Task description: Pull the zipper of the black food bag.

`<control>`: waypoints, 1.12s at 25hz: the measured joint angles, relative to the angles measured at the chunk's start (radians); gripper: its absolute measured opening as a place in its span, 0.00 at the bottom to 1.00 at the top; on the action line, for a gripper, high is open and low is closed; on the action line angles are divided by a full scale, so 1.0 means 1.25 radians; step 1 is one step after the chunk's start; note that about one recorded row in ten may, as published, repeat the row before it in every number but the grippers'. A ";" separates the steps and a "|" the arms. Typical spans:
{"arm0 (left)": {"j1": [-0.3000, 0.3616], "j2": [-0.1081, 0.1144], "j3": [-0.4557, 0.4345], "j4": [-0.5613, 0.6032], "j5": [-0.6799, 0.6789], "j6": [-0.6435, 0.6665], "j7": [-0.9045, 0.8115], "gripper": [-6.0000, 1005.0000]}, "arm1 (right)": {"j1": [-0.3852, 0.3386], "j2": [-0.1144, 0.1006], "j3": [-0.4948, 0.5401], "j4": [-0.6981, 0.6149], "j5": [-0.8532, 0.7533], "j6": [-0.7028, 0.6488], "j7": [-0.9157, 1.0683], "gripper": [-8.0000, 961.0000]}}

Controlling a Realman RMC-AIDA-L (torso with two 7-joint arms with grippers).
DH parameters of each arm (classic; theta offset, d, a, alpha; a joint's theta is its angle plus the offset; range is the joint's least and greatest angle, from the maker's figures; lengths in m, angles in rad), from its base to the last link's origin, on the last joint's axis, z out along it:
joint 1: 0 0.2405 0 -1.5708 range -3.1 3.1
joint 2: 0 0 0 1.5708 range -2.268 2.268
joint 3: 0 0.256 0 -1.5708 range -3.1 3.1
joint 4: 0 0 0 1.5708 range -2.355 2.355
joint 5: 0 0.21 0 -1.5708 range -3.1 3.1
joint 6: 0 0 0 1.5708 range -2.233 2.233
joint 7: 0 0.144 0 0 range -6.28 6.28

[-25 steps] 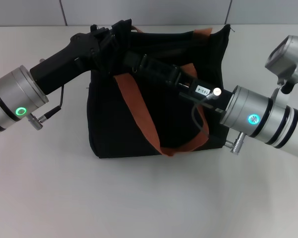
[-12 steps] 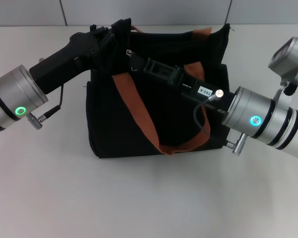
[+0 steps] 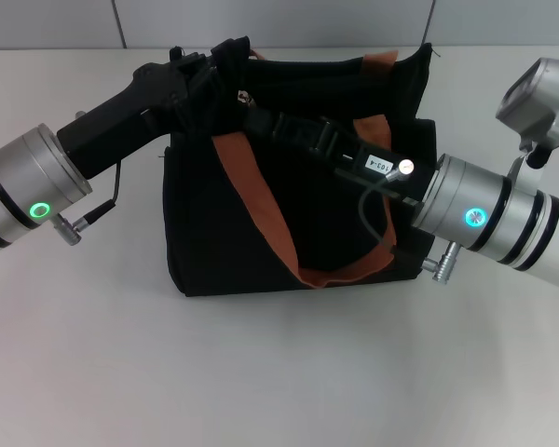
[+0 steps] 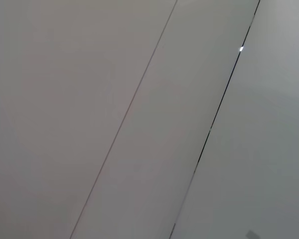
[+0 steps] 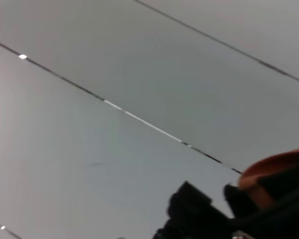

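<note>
- The black food bag (image 3: 289, 214) stands on the white table (image 3: 261, 372).
- The left gripper (image 3: 219, 70) pinches the bag's top left corner.
- The right gripper (image 3: 252, 110) is closing on the zipper (image 3: 241, 97) near that corner.

Bare lab-like test bench: plain white table (image 3: 261, 372), grey panelled wall (image 3: 279, 20).

The large boxy black fabric food bag (image 3: 261, 219) stands upright on the white table, its orange-brown webbing strap handles draped down the near face. The small silver zipper pull (image 3: 241, 97) glints at the top edge — near the bag's left corner.
</note>
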State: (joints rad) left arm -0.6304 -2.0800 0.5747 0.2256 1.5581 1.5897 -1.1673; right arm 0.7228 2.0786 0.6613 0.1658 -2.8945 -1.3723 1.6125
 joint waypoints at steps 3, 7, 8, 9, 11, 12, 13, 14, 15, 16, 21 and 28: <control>0.001 0.000 0.000 0.000 0.000 0.001 0.000 0.04 | -0.005 0.001 0.001 -0.002 0.000 0.013 0.011 0.07; 0.003 0.000 -0.001 0.000 0.001 0.002 0.000 0.04 | -0.018 0.002 0.004 -0.003 0.000 -0.010 -0.015 0.01; 0.004 0.000 -0.001 0.000 0.001 0.002 0.000 0.04 | -0.021 0.002 0.004 -0.003 0.000 -0.024 -0.031 0.01; 0.004 0.000 -0.001 0.000 0.001 0.001 0.000 0.04 | -0.025 0.002 0.004 -0.002 0.000 -0.036 -0.048 0.01; 0.003 0.000 -0.002 0.000 0.001 0.000 0.000 0.04 | -0.039 0.003 0.005 -0.001 0.000 -0.050 -0.084 0.01; 0.003 0.000 -0.002 0.000 0.001 -0.001 0.000 0.04 | -0.045 0.003 0.005 0.000 0.000 -0.052 -0.097 0.02; 0.003 0.000 -0.002 0.000 0.001 0.000 0.000 0.04 | -0.050 0.004 0.005 0.000 0.001 -0.054 -0.108 0.05; 0.003 0.000 -0.002 0.000 0.001 0.000 0.000 0.04 | -0.058 0.004 0.006 -0.001 0.002 -0.054 -0.112 0.08; 0.002 0.000 -0.001 0.000 0.001 0.000 0.000 0.04 | -0.071 0.004 0.009 -0.002 0.004 -0.054 -0.114 0.12; 0.002 0.000 -0.001 0.000 0.000 0.000 0.000 0.04 | -0.071 0.004 0.009 -0.002 0.004 -0.054 -0.114 0.15; 0.001 0.000 0.000 -0.001 0.000 -0.001 0.000 0.04 | -0.092 0.001 0.046 -0.005 0.008 -0.062 -0.116 0.35; 0.000 0.000 0.000 -0.003 0.000 0.000 0.000 0.04 | -0.068 0.000 0.055 -0.005 0.008 -0.022 -0.128 0.46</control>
State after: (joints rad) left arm -0.6302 -2.0800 0.5753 0.2224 1.5584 1.5901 -1.1673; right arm 0.6372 2.0788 0.7304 0.1590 -2.8848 -1.3997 1.4526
